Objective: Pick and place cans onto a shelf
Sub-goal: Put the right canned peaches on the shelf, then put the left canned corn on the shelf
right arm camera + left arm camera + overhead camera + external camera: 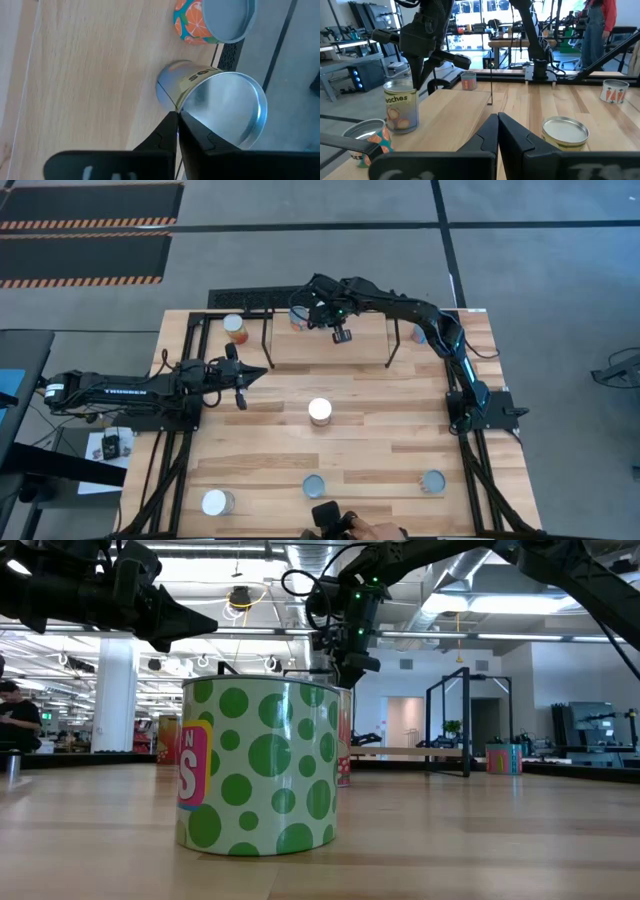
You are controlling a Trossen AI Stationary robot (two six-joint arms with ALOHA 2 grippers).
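two cans stand on the shelf (340,350), upright at its back left corner; in the right wrist view they show as a teal can with orange slices and a silvery can (215,110) at the platform's edge. the rest of the load is not yet placed. six more cans show on the tabletop in the high view: an orange-labelled can (237,328) just left of the shelf, one (418,333) just right of it and partly hidden by the right arm, a white-topped can (320,411) at mid-table, and three along the front edge, the front left can (215,502), the front middle can (314,486) and the front right can (433,481). a ninth can is not seen.

the right gripper (341,335) hangs over the shelf, just beside the placed cans, its fingers pressed together and holding nothing. the left gripper (258,371) hovers over the table's left side, well apart from every can, its fingers likewise together and empty.

judged from this layout, the task is at an early stage: two placements are done and at least six are left. most of the shelf top is bare. the nearest candidates are the two cans flanking the shelf.
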